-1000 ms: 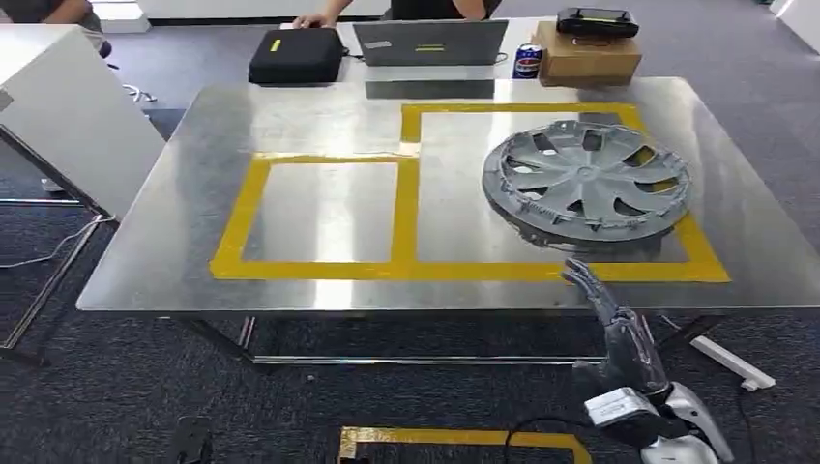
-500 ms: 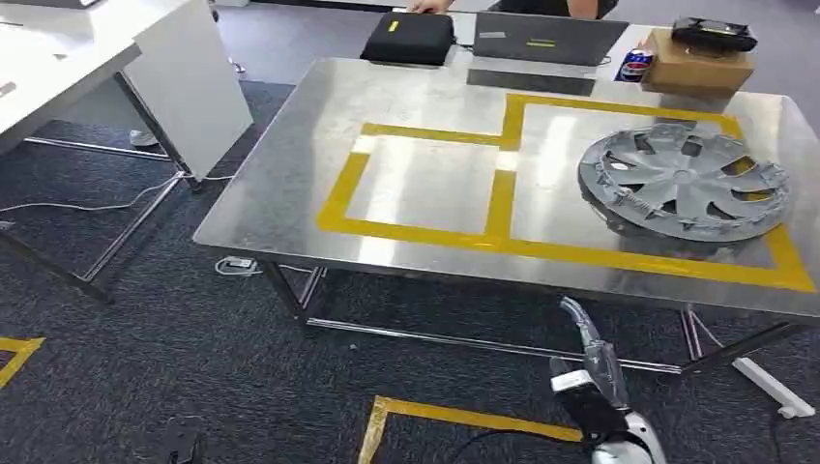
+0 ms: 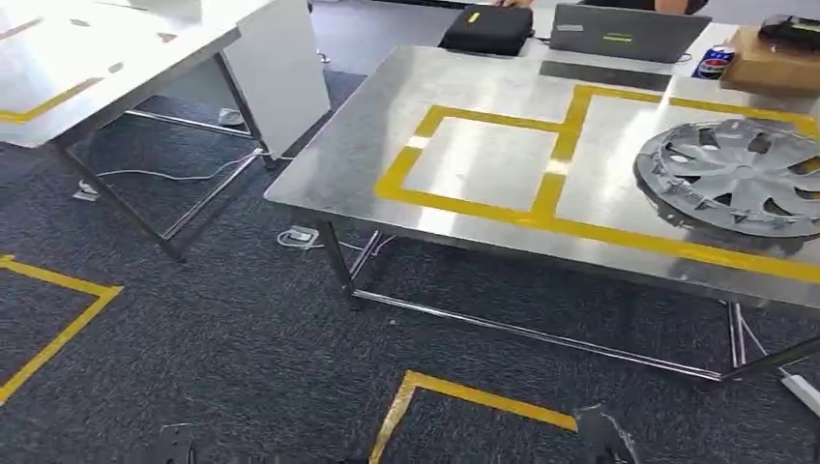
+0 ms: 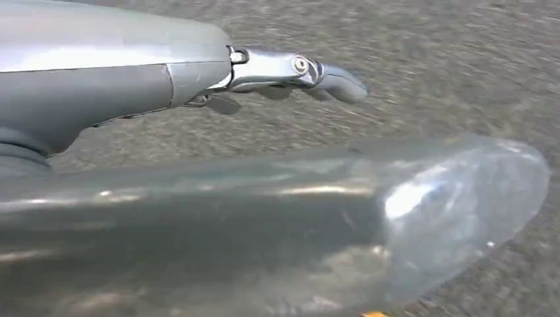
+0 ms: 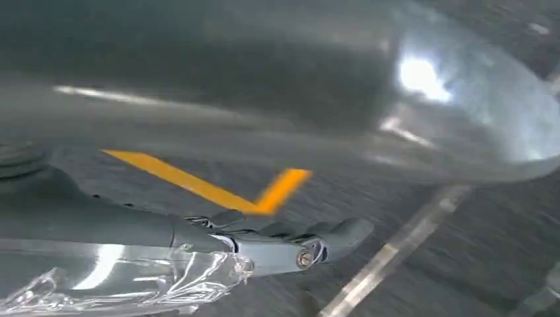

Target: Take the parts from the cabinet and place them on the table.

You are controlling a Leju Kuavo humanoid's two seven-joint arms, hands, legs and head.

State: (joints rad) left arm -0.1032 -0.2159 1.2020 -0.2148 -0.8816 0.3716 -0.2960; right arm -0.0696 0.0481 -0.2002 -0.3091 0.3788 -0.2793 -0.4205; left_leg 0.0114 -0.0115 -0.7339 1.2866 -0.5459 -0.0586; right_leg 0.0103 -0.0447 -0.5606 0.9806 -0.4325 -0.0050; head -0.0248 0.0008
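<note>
Hubcap (image 3: 740, 177), a grey plastic wheel cover, lies flat on the steel table (image 3: 387, 126), towards its right side, resting across the yellow tape (image 3: 561, 145) that marks out boxes on the tabletop. Being round, it has no long axis to speak of; its spoked face looks up at the ceiling and its curved spokes fan out from the hub. Along the table's far edge sit a black case (image 3: 486, 29), a laptop (image 3: 627, 32), a drink can (image 3: 714, 64) and a cardboard box (image 3: 774, 60). A second, white table (image 3: 116, 68) stands off to the left, and yellow floor tape (image 3: 464, 394) runs over the dark carpet. Low in the head view, the right hand (image 3: 604, 435) hangs well below the table's near edge, just its fingertips (image 3: 595, 422) poking into sight.

From the left wrist, the left hand (image 4: 277, 69) hangs over grey carpet with its fingers reaching straight out, apart from the thumb (image 4: 264, 218), and nothing between them.

From the right wrist, the right hand (image 5: 277, 247) likewise hangs over carpet crossed by a yellow tape corner (image 5: 264, 195), fingers extended and spread from the thumb (image 5: 264, 86), holding nothing.
</note>
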